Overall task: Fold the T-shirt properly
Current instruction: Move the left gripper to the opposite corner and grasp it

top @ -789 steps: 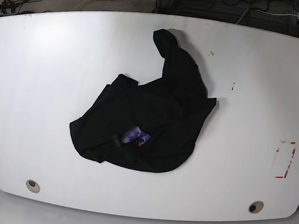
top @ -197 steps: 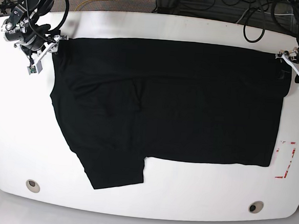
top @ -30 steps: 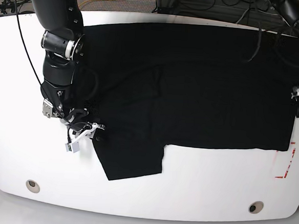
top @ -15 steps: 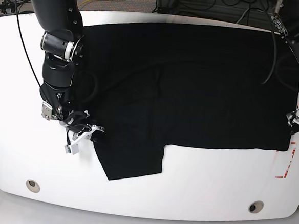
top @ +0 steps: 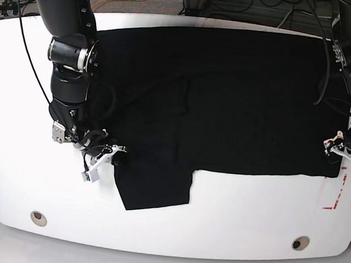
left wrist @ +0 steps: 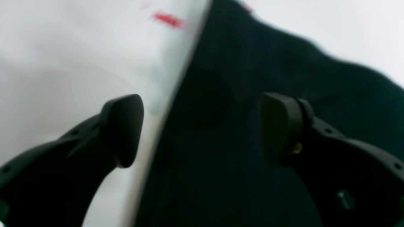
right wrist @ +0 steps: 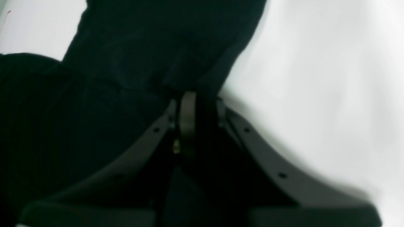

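The limp black T-shirt (top: 226, 99) likely drapes; right gripper (top: 104, 156) pinches its sleeve edge, left gripper (left wrist: 199, 126) gapes over the hem.

T-shirt (top: 238, 100): plain black all over, no print showing
table (top: 230, 213): glossy white
tape marks (top: 334, 191): red, broken rectangle outline on the white table
right gripper (top: 104, 156): black body, white fingertip parts
left gripper (top: 345, 146): black, small white bits; wrist view shows matte black fingers (left wrist: 121, 126)
arms (top: 70, 46): black, silver ring at joint
cable (top: 121, 0): yellow, behind table
table holes (top: 37, 217): grey rim on both, dark inside
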Tool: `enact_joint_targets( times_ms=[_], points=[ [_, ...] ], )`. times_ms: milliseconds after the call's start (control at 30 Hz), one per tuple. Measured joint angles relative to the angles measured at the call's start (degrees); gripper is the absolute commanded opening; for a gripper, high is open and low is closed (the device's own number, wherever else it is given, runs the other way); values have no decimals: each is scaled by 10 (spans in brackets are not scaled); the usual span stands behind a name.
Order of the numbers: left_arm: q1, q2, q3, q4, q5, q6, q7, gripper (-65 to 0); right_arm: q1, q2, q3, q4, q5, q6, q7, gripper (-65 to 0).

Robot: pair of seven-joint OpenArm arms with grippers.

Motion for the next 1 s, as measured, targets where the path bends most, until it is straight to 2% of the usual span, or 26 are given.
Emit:
enact_joint_targets(
  times_ms=[267, 333, 467, 600, 633, 667, 733, 1000],
  points=[
    [-18, 20, 2, -32, -2, 0, -21, -122, 1, 6, 0, 0, 2, 0, 0, -587],
    [-23, 22, 2, -45, -2, 0, -31, -144, 1, 8, 0, 0, 1, 0, 0, -587],
    [-21, 21, 2, -56, -8, -2, -45, -261, -3, 16, 0, 21, 0, 0, -3, -587],
    [-21, 18, 18, -56, -9, -2, -44, -426, -1, 17, 1, 49, 1, 0, -26, -621],
    [-21, 18, 25, -56, -9, -2, -43, -499, -1, 17, 0, 54, 0, 0, -35, -650],
    [-21, 18, 31, -54, -9, -2, -42, -575, -1, 16, 0, 60, 0, 0, -39, -650],
    [-16, 22, 37, -37, -7, -2, -31, -650, -1, 16, 0, 67, 0, 0, -41, -650],
    [-8, 29, 40, 29, -1, -2, -8, -650, 5, 28, -1, 69, -2, 0, -48, -650]
  ],
)
